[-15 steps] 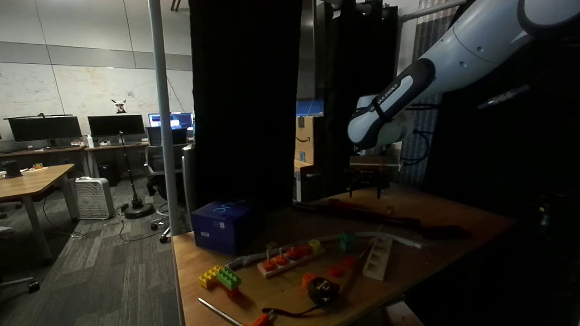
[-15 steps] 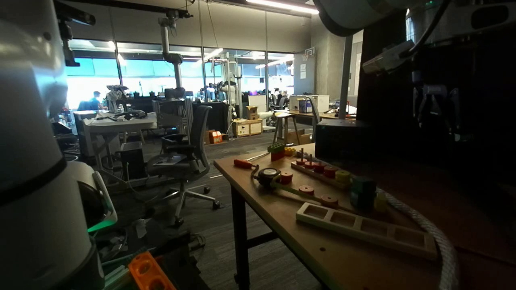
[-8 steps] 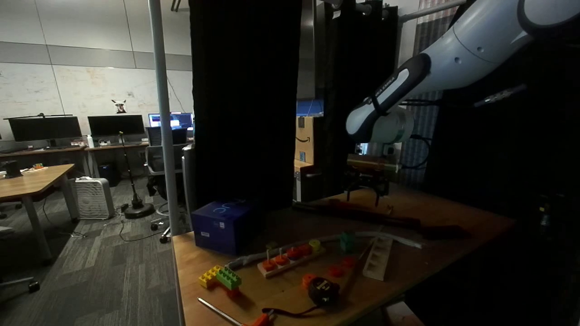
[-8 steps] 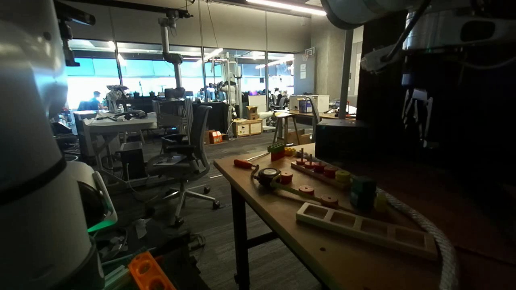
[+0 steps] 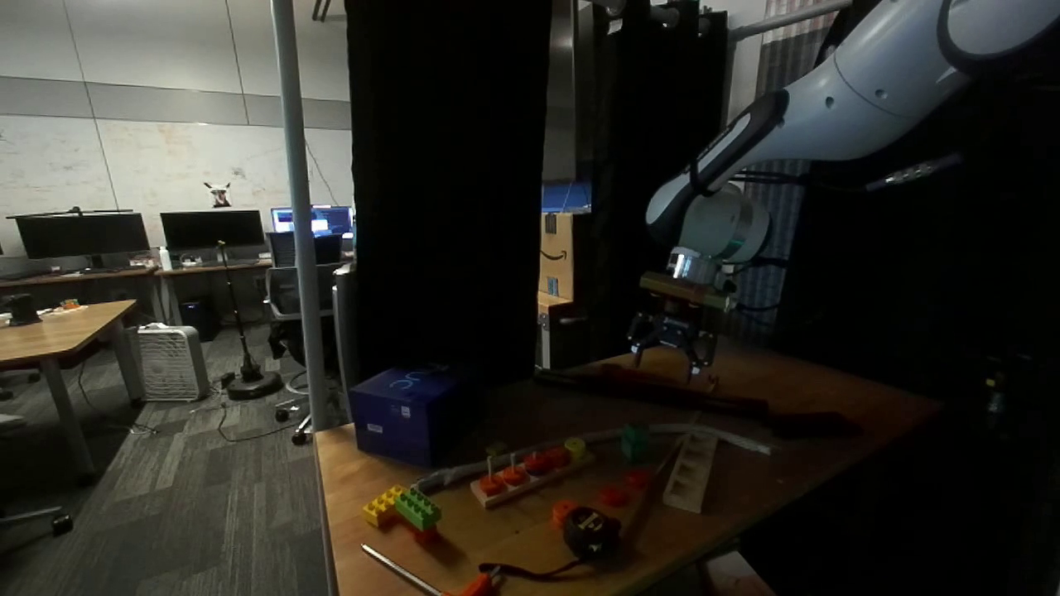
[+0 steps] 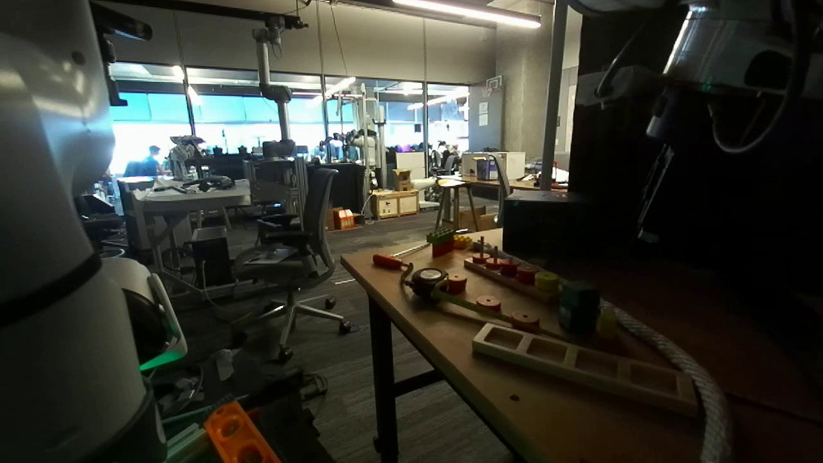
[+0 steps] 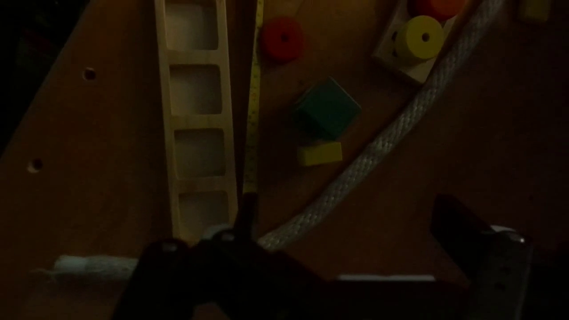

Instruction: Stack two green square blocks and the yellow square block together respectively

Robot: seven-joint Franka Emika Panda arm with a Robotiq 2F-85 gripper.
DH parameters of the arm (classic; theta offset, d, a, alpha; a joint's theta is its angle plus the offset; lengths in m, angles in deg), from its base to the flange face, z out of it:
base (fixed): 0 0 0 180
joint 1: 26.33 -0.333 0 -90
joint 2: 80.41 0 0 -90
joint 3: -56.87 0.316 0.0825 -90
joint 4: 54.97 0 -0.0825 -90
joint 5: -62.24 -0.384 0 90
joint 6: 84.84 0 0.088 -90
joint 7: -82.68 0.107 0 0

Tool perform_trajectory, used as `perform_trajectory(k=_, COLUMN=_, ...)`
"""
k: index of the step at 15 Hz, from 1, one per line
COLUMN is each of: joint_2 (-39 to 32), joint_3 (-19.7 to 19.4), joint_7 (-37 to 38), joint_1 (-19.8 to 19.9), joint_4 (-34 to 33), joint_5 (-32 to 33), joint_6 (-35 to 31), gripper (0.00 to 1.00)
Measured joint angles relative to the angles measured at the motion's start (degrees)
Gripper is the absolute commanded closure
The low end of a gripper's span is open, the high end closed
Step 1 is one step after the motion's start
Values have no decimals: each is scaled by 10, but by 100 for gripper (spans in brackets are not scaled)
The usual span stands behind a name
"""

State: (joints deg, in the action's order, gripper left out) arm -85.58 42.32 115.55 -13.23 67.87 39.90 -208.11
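The jaws hang wide apart above the desk [image 7: 111, 186]; the green blocks [image 6: 578, 306], yellow block [image 7: 320, 154] just beside, stand between a rope [image 7: 374, 153] and, toward the desk's edge, a measuring tape [image 7: 253, 102] and wooden tray [image 7: 196, 121].

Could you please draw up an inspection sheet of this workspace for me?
Surface: wooden tabletop, dimly lit, with small holes.
Job's things: two green blocks, apparently stacked; yellow block beside them, not on top.
Clutter: rope, wooden tray, tape measure, toy bricks, blue box.
Grippers: claw open above the tabletop, holding nothing.
Cables: cable hanging in a loop by the arm.
Surroundings: black curtain, office chair, monitors.
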Motion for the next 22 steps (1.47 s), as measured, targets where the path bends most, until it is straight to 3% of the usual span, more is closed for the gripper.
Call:
perform_trajectory(k=8, joint_2=-33, joint_3=-3, joint_7=-48, joint_1=21, joint_4=0, joint_5=-72, joint_6=11, gripper=0)
perform_trajectory(k=22, joint_2=-140, joint_3=12, joint_7=-98, joint_1=22, joint_4=-55, joint_5=-80, joint_6=33, gripper=0)
